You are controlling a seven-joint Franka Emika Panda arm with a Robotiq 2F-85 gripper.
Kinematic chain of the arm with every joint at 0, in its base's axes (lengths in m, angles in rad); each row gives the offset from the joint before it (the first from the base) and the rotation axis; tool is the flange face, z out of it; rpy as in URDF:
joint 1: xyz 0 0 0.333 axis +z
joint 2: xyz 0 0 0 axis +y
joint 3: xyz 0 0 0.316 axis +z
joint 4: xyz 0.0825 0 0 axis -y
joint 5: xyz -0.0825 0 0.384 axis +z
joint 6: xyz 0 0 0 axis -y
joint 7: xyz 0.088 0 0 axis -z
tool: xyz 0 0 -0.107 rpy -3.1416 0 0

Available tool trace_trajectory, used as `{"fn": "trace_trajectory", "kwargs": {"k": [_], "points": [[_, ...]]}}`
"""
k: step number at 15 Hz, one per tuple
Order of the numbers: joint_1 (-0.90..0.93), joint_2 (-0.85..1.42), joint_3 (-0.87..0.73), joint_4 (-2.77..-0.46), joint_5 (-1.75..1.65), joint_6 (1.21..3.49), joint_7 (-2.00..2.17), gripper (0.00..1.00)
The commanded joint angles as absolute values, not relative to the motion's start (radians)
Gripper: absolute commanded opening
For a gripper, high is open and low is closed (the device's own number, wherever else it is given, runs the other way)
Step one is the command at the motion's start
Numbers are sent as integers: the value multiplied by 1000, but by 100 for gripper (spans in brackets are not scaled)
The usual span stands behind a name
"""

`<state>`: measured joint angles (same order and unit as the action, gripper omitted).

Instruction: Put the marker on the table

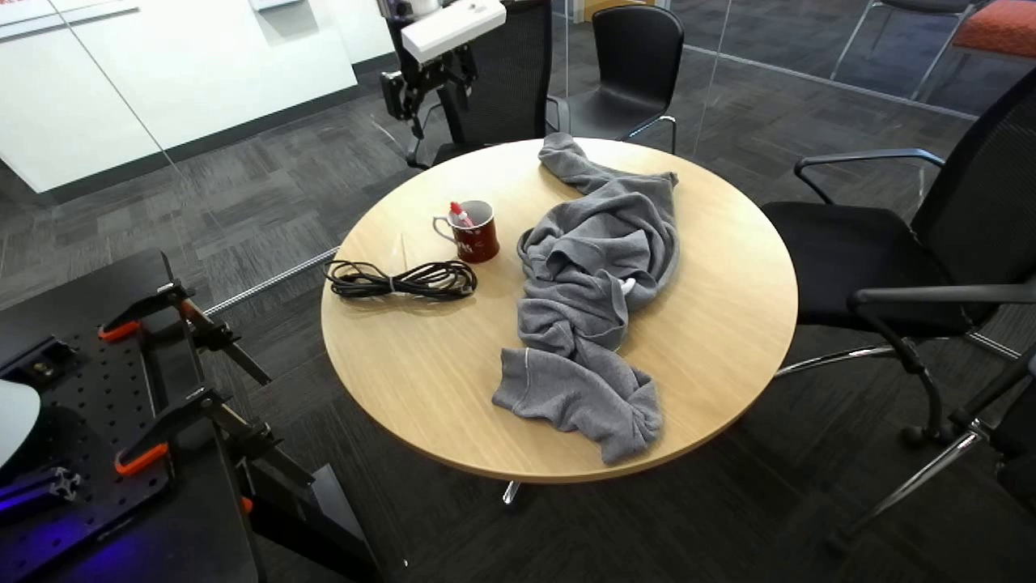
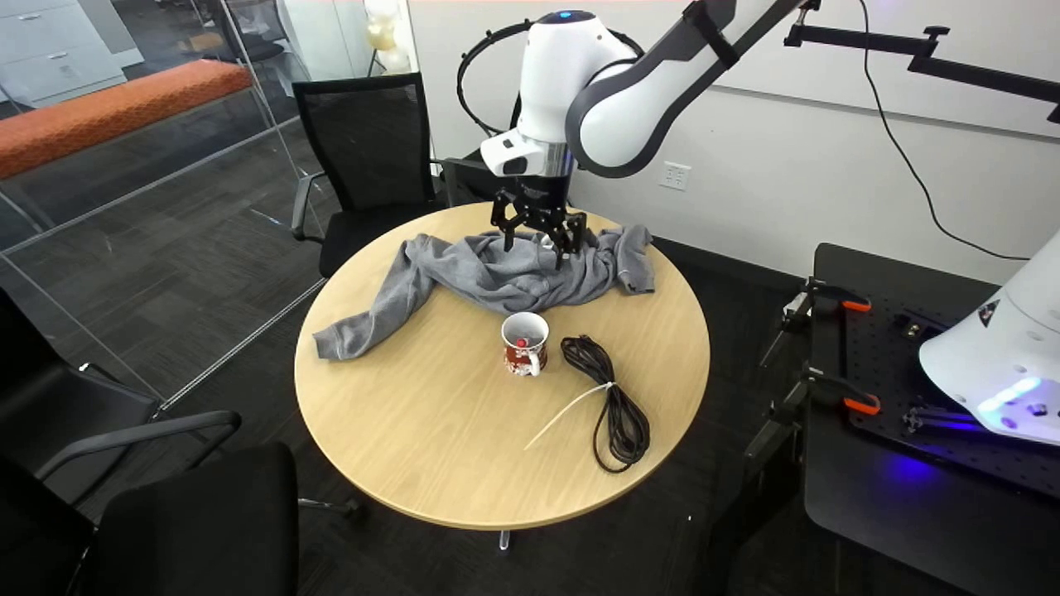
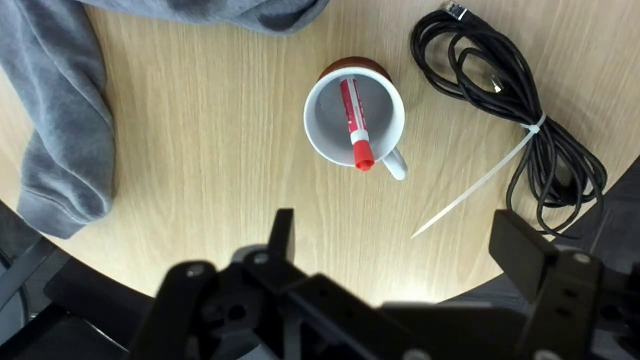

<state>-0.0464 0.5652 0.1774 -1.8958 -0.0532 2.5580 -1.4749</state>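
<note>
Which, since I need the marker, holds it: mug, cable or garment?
The red mug: the marker leans inside, apart from the black cable and grey garment.

In an exterior view, has dark carpet (image 2: 273, 385), chairs (image 2: 364, 141) at left, white wall (image 2: 762, 165) far right. Looks through glass (image 2: 190, 223) to orange bench (image 2: 132, 108).

Wrist-view glare spots the table (image 3: 215, 150); the pincer (image 3: 395, 237) looks blurred.

On my feeds I read this as an office, more exactly a meeting room: a glass partition (image 2: 257, 91), carpeted floor (image 1: 267, 186) and mesh-backed chairs (image 2: 368, 141) around a round table (image 1: 421, 364) show in both exterior views, and past the glass I see a drawer cabinet (image 2: 58, 54) and an orange bench (image 2: 124, 114).
</note>
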Motion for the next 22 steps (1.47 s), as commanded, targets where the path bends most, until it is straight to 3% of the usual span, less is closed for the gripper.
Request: {"fn": "trace_trajectory", "kwargs": {"k": [1,22], "points": [[-75,641,215,-1838,-49,2569,-1577,100],[-70,929,219,-1633,-70,2534,-1631,100]]}}
